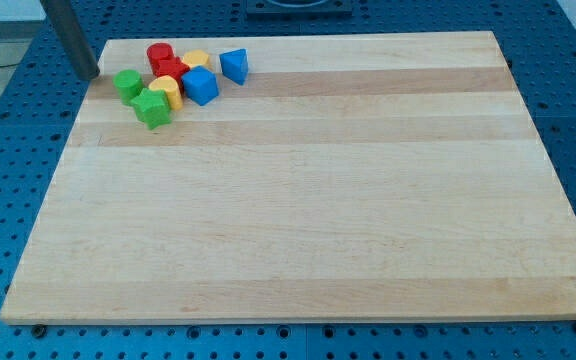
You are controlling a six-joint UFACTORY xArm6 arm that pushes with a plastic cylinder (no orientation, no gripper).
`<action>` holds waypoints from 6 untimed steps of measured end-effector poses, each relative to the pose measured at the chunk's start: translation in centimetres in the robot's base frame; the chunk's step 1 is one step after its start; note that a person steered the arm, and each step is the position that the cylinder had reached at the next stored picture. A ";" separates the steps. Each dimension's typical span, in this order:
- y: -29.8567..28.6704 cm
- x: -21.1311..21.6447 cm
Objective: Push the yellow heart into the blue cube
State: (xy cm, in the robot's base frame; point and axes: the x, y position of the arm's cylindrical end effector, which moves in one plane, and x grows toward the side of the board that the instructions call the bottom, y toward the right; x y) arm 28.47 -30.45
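All the blocks form one tight cluster at the view's top left on the wooden board (298,200). The blue cube (200,86) sits at the cluster's right side. One yellow block (167,92) touches its left side. A second yellow block (196,60) sits just above it. I cannot tell which yellow block is the heart. My tip (92,76) rests at the board's left edge, left of the cluster and a short gap from the nearest green block (128,83).
A second green block (152,108) lies at the cluster's bottom. Two red blocks (159,53) (171,68) sit at its top. A blue wedge-like block (234,65) lies at its right end. A blue perforated table (8,150) surrounds the board.
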 end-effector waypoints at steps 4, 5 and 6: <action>9.3 5.1; 11.6 5.1; 13.1 5.1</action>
